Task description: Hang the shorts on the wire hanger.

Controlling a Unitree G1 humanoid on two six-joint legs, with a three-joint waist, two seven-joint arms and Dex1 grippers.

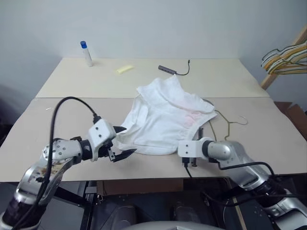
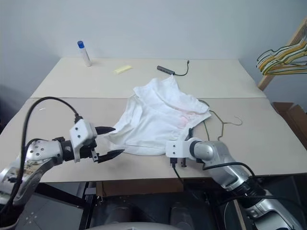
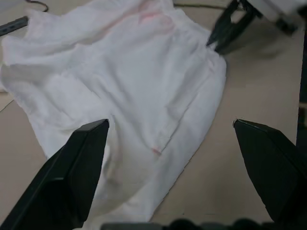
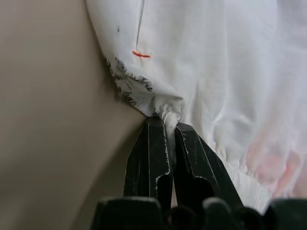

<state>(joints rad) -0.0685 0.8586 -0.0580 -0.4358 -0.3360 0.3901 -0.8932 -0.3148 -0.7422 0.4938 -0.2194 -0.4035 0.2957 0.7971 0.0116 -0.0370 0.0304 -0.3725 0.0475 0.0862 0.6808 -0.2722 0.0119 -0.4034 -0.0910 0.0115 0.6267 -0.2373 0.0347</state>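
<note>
Seeing beige bench (image 1: 72, 120) carrying white thin-fabric shorts (image 1: 163, 120), crumpled mid-bench, covering part of thin olive wire hanger (image 1: 235, 122); we judge hanging not yet begun. Our right hand (image 4: 165, 129) pinches gathered waistband edge, fingers shut on cloth. Our left hand (image 1: 122, 141) hovers near opposite edge, jaws wide, empty.

A plain test room — bare white wall (image 1: 192, 24), beige tables (image 1: 72, 81), hanger rack (image 1: 288, 57) aside.

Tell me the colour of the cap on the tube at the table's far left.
Blue, on a white tube; clearest in the left eye view.
</note>
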